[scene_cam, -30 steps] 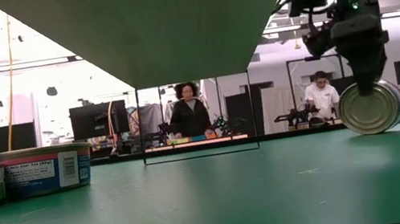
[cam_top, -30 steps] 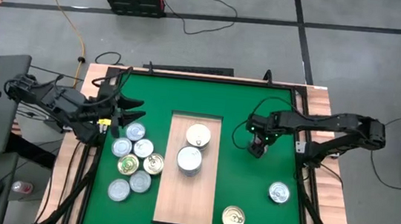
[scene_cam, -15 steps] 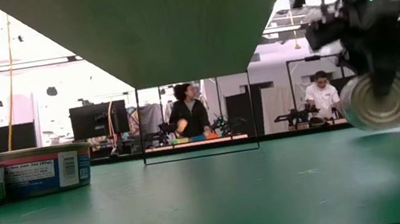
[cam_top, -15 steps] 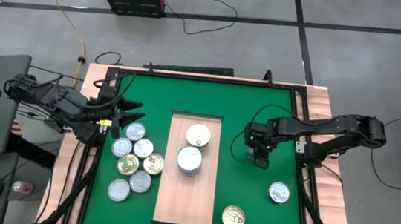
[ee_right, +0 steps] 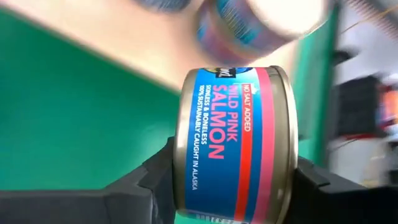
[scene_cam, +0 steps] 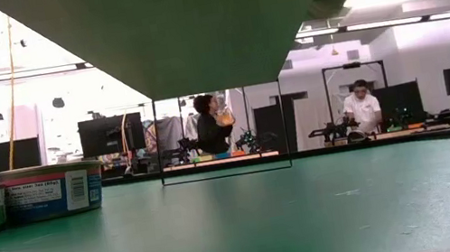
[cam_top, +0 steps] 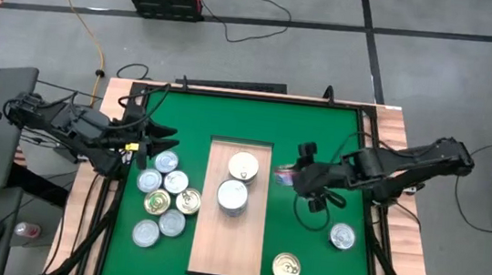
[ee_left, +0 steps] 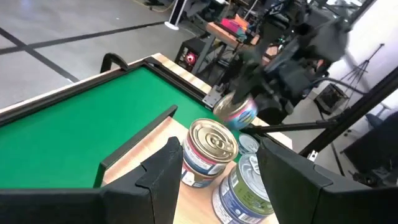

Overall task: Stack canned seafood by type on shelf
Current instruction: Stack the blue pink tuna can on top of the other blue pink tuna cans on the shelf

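Surface (cam_top: 307, 254) green mat | shelf (cam_top: 228, 236) mid-mat, two stacks of two tins on it | right arm stretched toward shelf, right claw (cam_top: 292, 175) clamped on salmon can (ee_right: 233, 146), airborne beside shelf | left claw (ee_left: 217, 168) parted, empty, far-left

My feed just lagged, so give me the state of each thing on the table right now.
Right gripper: shut on salmon can, lifted beside shelf.
Left gripper: open, empty, at left edge.
Shelf cans: two stacks of two, upright.
Left cluster: upright on mat.
Right cans: two, upright on mat.
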